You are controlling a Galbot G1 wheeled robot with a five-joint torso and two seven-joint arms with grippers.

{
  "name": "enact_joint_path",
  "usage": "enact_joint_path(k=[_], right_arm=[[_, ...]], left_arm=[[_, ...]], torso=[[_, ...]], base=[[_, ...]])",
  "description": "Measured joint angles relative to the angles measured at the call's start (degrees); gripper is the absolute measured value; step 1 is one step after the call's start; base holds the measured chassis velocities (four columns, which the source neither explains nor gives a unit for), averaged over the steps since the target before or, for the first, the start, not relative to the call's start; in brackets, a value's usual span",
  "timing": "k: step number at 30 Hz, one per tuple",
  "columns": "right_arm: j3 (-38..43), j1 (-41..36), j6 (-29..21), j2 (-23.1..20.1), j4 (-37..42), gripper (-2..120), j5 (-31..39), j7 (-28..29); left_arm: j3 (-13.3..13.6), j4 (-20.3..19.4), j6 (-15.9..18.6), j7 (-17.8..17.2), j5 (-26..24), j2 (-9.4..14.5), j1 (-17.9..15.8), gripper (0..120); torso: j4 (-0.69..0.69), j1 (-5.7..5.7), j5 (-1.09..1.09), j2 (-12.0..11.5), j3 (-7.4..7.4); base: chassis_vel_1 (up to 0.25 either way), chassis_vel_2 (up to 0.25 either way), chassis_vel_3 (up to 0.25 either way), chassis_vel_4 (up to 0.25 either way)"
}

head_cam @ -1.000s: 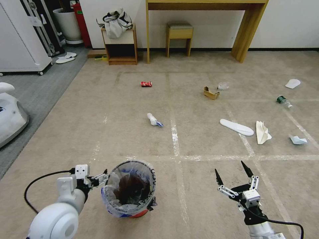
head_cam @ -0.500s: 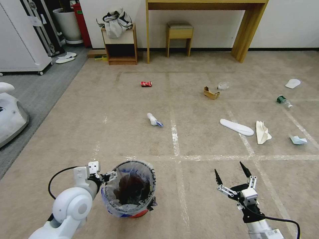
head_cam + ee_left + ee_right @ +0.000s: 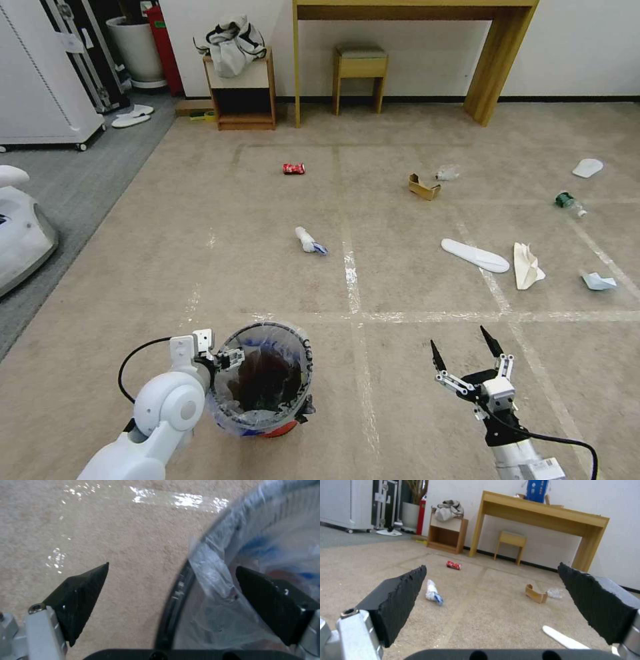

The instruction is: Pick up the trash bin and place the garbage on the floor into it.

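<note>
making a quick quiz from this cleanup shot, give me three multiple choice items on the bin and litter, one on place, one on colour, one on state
1. Where are the left gripper's fingers at the trash bin?
A. either side of its rim
B. under its base
C. far from it

2. What colour is the crushed can on the floor?
A. green
B. red
C. blue

3. What state is the right gripper in?
A. shut on a slipper
B. shut on paper
C. open and empty

Answers: 1 A, the left wrist view shows one finger outside the rim and one inside the liner. 2 B, the can is red. 3 C, its fingers are spread with only carpet between them.
</note>
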Motion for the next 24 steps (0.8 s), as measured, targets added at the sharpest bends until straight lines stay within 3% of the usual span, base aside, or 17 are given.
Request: enact_joint_path(k=[24], right_arm=[[0.4,0.9,0.3,-0.1,-1.3,100,0.3,0.1]], left_arm=[[0.8,5.2,-0.5,2.1,2.7,-2.6,-2.4,100]], torso=[[0.01,0.00,0.07,0.0,-0.03]], base=[[0.000,0.000,0.000,0.000]])
